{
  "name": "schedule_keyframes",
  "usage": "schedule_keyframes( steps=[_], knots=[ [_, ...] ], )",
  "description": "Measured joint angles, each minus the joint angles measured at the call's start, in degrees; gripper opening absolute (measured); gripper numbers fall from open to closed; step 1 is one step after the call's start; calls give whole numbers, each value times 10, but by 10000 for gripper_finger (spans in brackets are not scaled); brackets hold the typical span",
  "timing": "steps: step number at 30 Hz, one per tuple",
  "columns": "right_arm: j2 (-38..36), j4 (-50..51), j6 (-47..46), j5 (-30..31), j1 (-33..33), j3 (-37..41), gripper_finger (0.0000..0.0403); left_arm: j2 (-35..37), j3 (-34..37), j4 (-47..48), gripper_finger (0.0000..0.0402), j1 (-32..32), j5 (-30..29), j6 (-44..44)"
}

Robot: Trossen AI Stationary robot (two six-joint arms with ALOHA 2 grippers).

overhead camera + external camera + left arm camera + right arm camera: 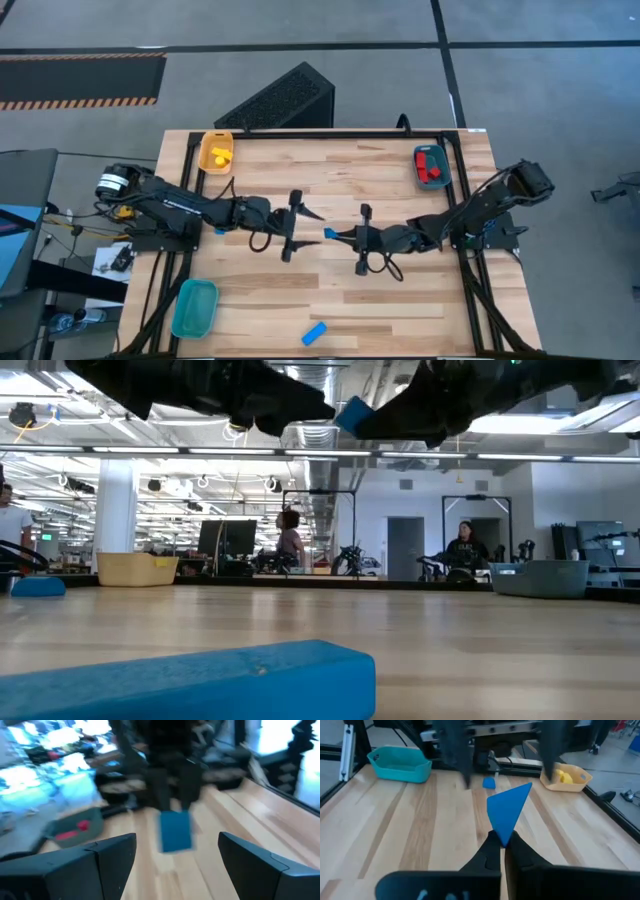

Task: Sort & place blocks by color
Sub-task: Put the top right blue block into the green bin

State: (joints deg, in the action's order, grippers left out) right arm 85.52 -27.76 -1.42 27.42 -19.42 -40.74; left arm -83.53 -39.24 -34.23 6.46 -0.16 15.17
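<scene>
Desk surface: pale wooden planks (400,300), visible grain, dark metal frame around the edge.
Right pincer (500,842): raised over the desk centre, fingers clamped on a flat blue block (508,813), gripped by one corner so it sticks out sideways towards the left pincer.
Left pincer (177,850): facing the right one near the centre, fingers spread wide, nothing between them.
Yellow tray (216,152): smooth oblong plastic, far left corner, yellow blocks (221,154) inside.
Grey tray (432,166): far right corner, red blocks (431,168) inside.
Teal tray (194,307): near left corner.
Blue bar (314,333): lies on the near edge; only the low view shows its matte side close up.
High view: small blue cube (219,231) beside the left arm.
</scene>
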Motion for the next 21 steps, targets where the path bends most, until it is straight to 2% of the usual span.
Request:
schedule_keyframes(
  steps=[3, 8, 13, 19, 21],
  knots=[
    [-1, -3, 0, 4, -4, 0, 10, 0, 0, -30, 274, -4, -31, -33],
    [-1, -10, 17, 30, -4, 0, 9, 0, -7, -20, 274, -6, 3, -51],
    [-1, -43, 49, 30, -3, 0, 10, 0, -7, -26, 274, -6, 2, -47],
    [-1, -65, 101, 26, 4, 0, 9, 0, -8, -36, 274, -5, -50, -41],
    [-1, -67, 116, 26, 9, 0, 10, 0, -8, -43, 274, -6, -46, -43]
  ],
)
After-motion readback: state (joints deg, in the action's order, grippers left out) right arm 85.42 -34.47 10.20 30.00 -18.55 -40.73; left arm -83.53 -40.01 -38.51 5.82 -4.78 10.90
